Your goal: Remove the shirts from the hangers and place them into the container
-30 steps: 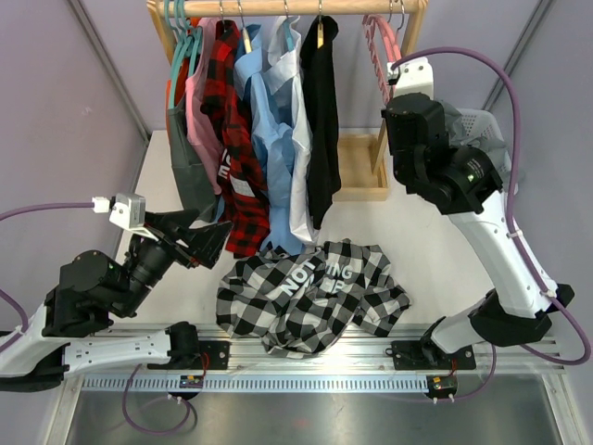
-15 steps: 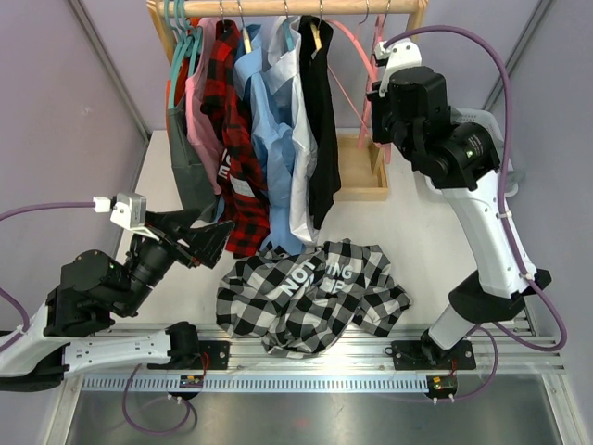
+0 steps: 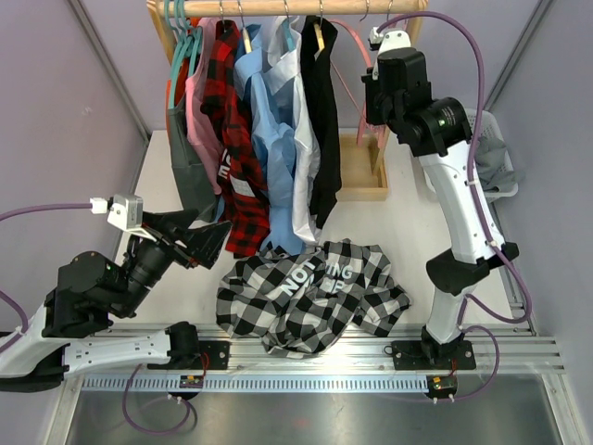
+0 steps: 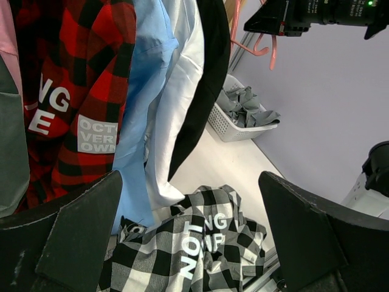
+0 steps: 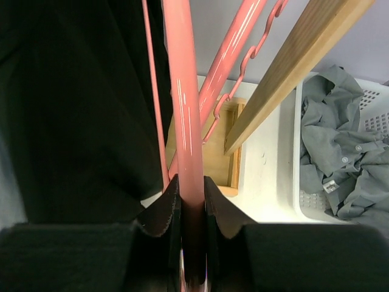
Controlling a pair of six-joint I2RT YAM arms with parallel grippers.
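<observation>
Shirts [image 3: 269, 120]: eight. Six hang from the rail [image 3: 278, 7], one black-and-white check shirt [image 3: 310, 297] lies at the table's [image 3: 417, 232] near edge, and one grey shirt [image 5: 340, 152] lies in the basket [image 5: 372, 97]. Baskets: one. Pink hangers [image 5: 185, 121] and teal hangers [image 3: 181, 37]: overlapping, so their counts cannot be told. Robot arms [image 3: 463, 204]: two.

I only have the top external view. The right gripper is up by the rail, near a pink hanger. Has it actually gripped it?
Observer: Yes. In the right wrist view the right gripper is shut on the bar of the pink hanger, one finger on each side.
Operator: Any shirt on that hanger?
Observer: None on the stretch that shows. The black shirt hangs just left of it.
Operator: The arm hides part of the basket. What's in it?
Observer: A crumpled grey shirt lies in the white basket.
</observation>
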